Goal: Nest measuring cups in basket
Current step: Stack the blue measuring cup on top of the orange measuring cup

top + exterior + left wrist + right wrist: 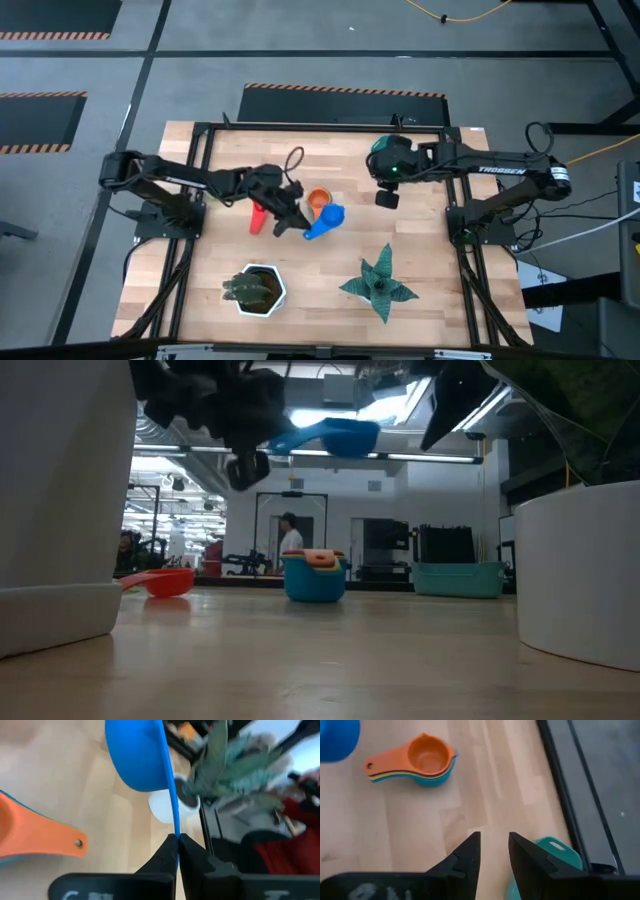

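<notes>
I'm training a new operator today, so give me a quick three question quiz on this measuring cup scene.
1. True or false: the left claw is shut on the blue cup.
2. Which cup lies alone on the table: A red, B green, C yellow?
3. What colour tops the nested stack?

Key: 1 true, by its handle, lifted off the table. 2 A, the red cup. 3 orange.

Two arms are working over one table (420, 240). One dark blue measuring cup (325, 221) is hanging in the air; one red cup (258, 218) is lying alone on the wood. One nested stack of cups (422, 764) is sitting nearby, showing at least three layers: orange, yellow, light blue. One teal basket (458, 578), one white pot (258, 290) and one green star-shaped plant (380, 284) are standing there too.
</notes>
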Controlling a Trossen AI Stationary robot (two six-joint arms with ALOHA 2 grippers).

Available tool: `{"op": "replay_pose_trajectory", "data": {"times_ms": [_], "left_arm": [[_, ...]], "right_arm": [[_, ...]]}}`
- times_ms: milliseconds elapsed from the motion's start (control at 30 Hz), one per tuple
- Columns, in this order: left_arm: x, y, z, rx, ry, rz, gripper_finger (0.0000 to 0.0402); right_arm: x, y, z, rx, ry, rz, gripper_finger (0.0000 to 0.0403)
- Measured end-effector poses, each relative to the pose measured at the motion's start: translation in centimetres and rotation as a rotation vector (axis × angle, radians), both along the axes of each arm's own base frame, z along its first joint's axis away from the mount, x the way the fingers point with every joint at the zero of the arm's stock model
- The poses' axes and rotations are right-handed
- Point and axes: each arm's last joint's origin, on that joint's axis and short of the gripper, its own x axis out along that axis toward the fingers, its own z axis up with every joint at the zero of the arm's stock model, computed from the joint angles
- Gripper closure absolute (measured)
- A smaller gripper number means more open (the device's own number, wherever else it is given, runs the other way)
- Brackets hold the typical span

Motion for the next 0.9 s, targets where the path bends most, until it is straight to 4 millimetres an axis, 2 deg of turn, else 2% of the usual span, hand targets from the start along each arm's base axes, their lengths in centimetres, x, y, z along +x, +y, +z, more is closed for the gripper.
{"op": "replay_pose_trajectory", "data": {"times_ms": [133,267,400,633,900], "left_arm": [[-1.0,0.8,1.2,-0.018,0.003,0.078,0.0401],[-2.0,1.6,2.2,-0.024,0.0,0.119,0.0401],[-2.8,2.3,2.6,-0.064,0.038,0.237,0.0401],[-2.5,2.1,1.3,-0.158,0.173,0.374,0.0401],[-0.8,1.1,-0.9,-0.271,0.265,0.464,0.0401]], "right_arm": [[-0.4,0.0,-0.2,-0.003,-0.007,-0.012,0.0297],[-0.7,0.1,-2.7,-0.001,-0.016,-0.011,0.0297],[-1.0,0.1,-5.6,0.009,-0.027,-0.025,0.0297],[-1.3,0.3,-9.3,0.048,-0.058,0.006,0.0297],[-1.2,0.2,-10.8,0.016,-0.111,0.047,0.0297]]}}
